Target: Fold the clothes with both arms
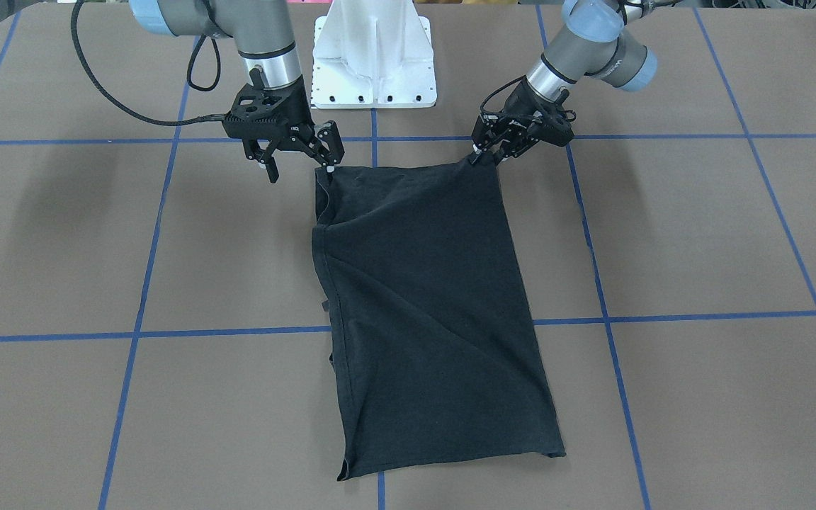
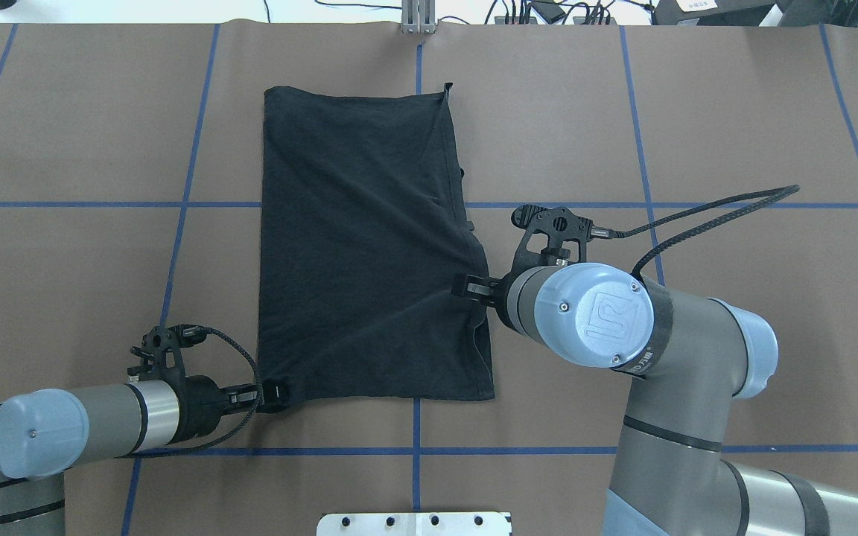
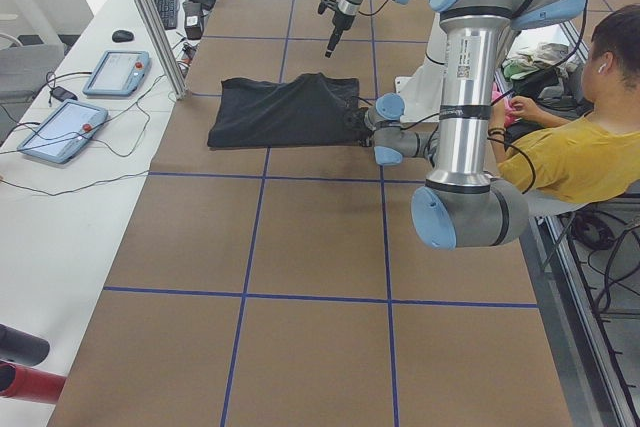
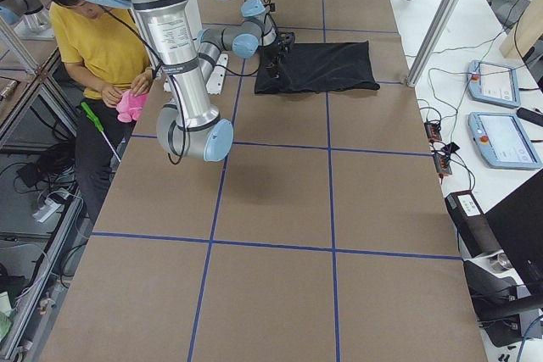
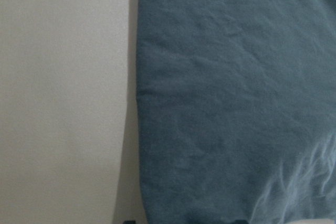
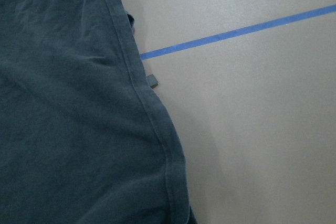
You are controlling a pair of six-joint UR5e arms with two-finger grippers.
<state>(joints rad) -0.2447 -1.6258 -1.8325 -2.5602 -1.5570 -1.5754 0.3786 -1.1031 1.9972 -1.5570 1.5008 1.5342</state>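
The shirt (image 1: 422, 297) lies on the tabletop (image 1: 698, 234) as a long, narrow black rectangle, its short end near the white base (image 1: 372, 64) and its length running away from the robot across a blue tape line (image 1: 224, 331); shallow creases cross it slantwise, and its far end lies flat.

The left arm (image 1: 592, 49) reaches down to the near corner on the robot's left; its jaws are closing on that corner, and the cloth there is drawn up into a small peak; in the overhead view the same corner is bunched at the jaws' tip; the left wrist view shows only blurred cloth beside bare tabletop.

The right arm (image 1: 266, 42) stands at the other near corner; its jaws are spread wide and hold nothing; one finger (image 1: 329, 157) hangs well above the cloth's side edge; the other finger (image 1: 271, 166) hangs over bare tabletop, apart from the cloth; the hem on this side bows inward below the corner, and the right wrist view shows that stitched edge curving over the tabletop.
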